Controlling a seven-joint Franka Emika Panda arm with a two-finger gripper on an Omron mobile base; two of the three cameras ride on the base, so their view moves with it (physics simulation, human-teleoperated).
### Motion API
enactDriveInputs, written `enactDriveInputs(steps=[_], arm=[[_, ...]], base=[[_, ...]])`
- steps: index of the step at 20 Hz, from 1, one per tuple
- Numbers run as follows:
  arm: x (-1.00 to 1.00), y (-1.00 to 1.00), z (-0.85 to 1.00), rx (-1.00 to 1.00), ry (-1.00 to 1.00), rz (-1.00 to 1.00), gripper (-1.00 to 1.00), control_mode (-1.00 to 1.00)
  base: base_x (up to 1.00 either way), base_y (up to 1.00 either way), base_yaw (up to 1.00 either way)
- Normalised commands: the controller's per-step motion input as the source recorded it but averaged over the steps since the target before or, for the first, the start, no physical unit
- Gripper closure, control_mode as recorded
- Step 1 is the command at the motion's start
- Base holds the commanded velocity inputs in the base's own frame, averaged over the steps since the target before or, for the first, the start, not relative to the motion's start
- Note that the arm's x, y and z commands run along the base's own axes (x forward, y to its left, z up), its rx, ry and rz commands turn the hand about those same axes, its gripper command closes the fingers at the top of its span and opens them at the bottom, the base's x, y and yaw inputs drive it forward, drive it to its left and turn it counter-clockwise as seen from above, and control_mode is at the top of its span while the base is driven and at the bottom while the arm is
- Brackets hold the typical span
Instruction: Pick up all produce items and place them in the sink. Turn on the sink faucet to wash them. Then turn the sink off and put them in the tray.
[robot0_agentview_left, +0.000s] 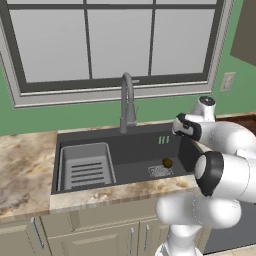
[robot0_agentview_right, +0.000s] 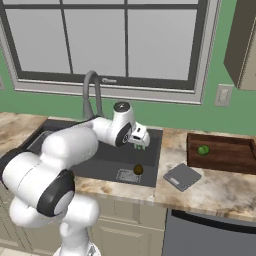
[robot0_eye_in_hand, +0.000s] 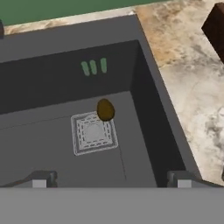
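The dark brown produce item (robot0_agentview_left: 167, 162) (robot0_agentview_right: 138, 170) (robot0_eye_in_hand: 105, 109) lies on the floor of the sink (robot0_agentview_left: 130, 145), touching the far corner of the square drain grate (robot0_eye_in_hand: 93, 132). In the reddish-brown tray (robot0_agentview_right: 225, 164) on the counter to the right rests the bright green produce item (robot0_agentview_right: 202, 150). My gripper (robot0_agentview_right: 141, 144) (robot0_eye_in_hand: 111, 180) hangs open above the sink's right half, nothing between its fingertips (robot0_eye_in_hand: 41, 179), well above the brown item. The grey gooseneck sink faucet (robot0_agentview_left: 127, 97) (robot0_agentview_right: 92, 92) stands behind the basin; no water shows.
A light grey ribbed rack (robot0_agentview_left: 85, 167) fills the sink's left part. A small flat grey square (robot0_agentview_right: 182, 176) lies on the marble counter between sink and tray. A window and green wall stand behind; cabinets run below the counter's front edge.
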Motion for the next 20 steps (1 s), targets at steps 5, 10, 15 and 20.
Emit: enactDriveInputs(steps=[5, 10, 15, 20], arm=[[0.43, 0.18, -0.55, 0.00, 0.01, 0.10, -1.00, -1.00], [0.27, 0.05, -0.61, 0.00, 0.01, 0.03, -1.00, -1.00], [0.17, 0.00, -0.67, 0.00, 0.00, 0.00, -1.00, -1.00], [0.10, 0.00, -0.64, 0.00, 0.03, 0.00, -1.00, -1.00]], base=[[0.00, 0.00, 0.00], [0.00, 0.00, 0.00], [0.00, 0.00, 0.00], [0.00, 0.00, 0.00]])
